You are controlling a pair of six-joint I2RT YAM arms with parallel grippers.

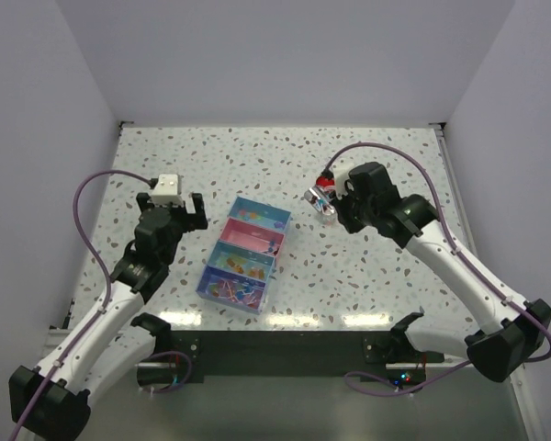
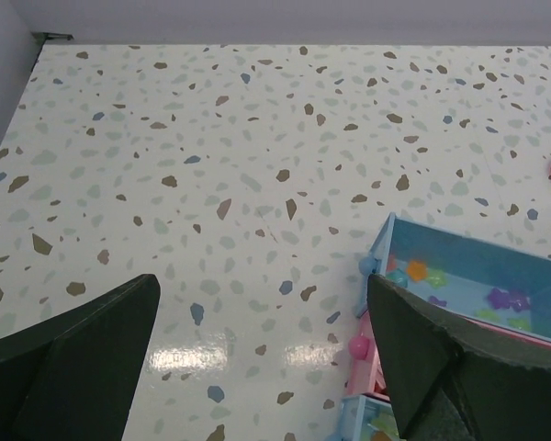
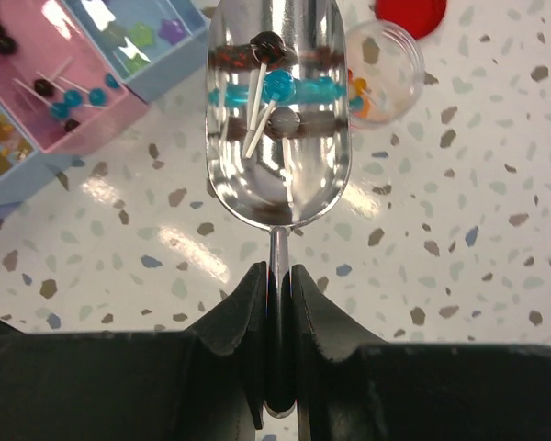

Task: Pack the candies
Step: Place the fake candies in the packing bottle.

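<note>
Here, right gripper: clamped on the scoop handle, candies in its bowl.
Scoop: at the tray's two o'clock.
Left gripper: jaws apart, at ten o'clock, holding nothing.
Advice: keep the bowl level, tip slowly over the clear tub.

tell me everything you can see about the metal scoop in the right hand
The scoop is shiny, mirror-like metal: an oblong bowl on a thin stem. The right hand pinches that stem between its fingers, bowl pointing away. Inside lie a few candies on white sticks, dark, blue and grey. A clear tub stands beside it.
</note>
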